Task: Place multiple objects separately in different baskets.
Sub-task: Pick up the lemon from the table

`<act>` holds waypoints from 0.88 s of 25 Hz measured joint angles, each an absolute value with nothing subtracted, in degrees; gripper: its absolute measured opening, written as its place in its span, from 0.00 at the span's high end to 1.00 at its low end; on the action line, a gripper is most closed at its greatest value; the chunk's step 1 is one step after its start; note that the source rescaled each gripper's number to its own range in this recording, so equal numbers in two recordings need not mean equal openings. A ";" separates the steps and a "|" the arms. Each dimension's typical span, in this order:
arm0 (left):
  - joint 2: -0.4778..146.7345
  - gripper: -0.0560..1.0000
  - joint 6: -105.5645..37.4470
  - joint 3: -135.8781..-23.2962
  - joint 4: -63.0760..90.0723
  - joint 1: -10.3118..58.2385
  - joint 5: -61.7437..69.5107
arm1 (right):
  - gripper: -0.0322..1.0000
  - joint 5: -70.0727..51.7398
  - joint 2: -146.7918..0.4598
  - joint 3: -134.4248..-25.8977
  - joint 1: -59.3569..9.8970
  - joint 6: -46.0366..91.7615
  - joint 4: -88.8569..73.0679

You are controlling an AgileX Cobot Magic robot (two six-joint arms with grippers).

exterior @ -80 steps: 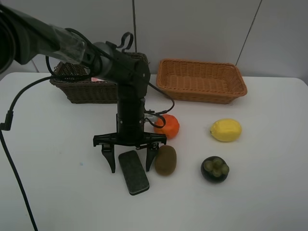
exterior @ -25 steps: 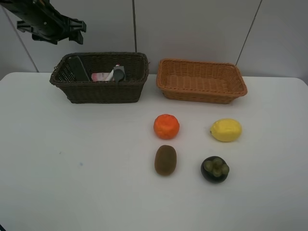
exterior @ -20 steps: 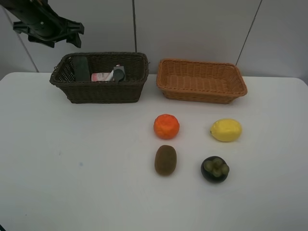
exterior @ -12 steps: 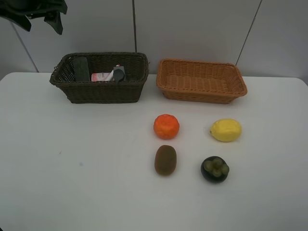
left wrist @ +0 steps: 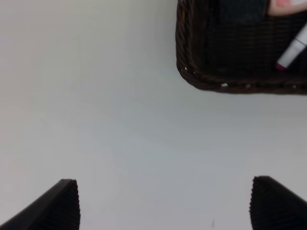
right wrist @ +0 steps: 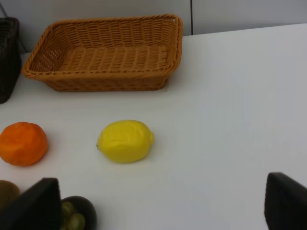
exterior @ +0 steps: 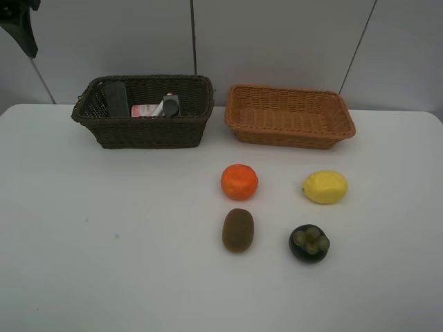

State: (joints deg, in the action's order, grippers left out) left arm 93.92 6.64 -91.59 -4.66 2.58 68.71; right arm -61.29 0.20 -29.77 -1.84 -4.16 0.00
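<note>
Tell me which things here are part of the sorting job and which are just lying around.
Part of the job: dark brown basket holding black eraser, pink bottle, marker; orange-tan basket; orange; lemon; kiwi; mangosteen.

Just lying about: nothing loose that I can see; only the white table underneath.

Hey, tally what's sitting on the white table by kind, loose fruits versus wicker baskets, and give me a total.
Loose fruits: 4 (round orange, yellow lemon, brown kiwi, dark green-topped mangosteen)
Woven wicker baskets: 2 (dark brown basket, light orange-tan basket)
Total: 6
</note>
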 joint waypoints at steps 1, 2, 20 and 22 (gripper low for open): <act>91.15 0.07 6.24 -89.68 -4.11 2.58 68.71 | 0.00 -61.29 0.20 -29.77 -1.84 -4.16 0.00; 88.70 0.07 5.98 -87.59 -3.57 2.58 68.77 | 0.00 -61.29 0.20 -29.77 -1.84 -4.16 0.00; 26.78 0.07 -4.53 -44.41 -2.36 2.58 66.37 | 0.00 -61.29 0.20 -29.77 -1.84 -4.16 0.00; 19.67 0.07 -7.37 -40.66 -0.68 2.58 64.99 | 0.00 -61.29 0.20 -29.77 -1.84 -4.16 0.00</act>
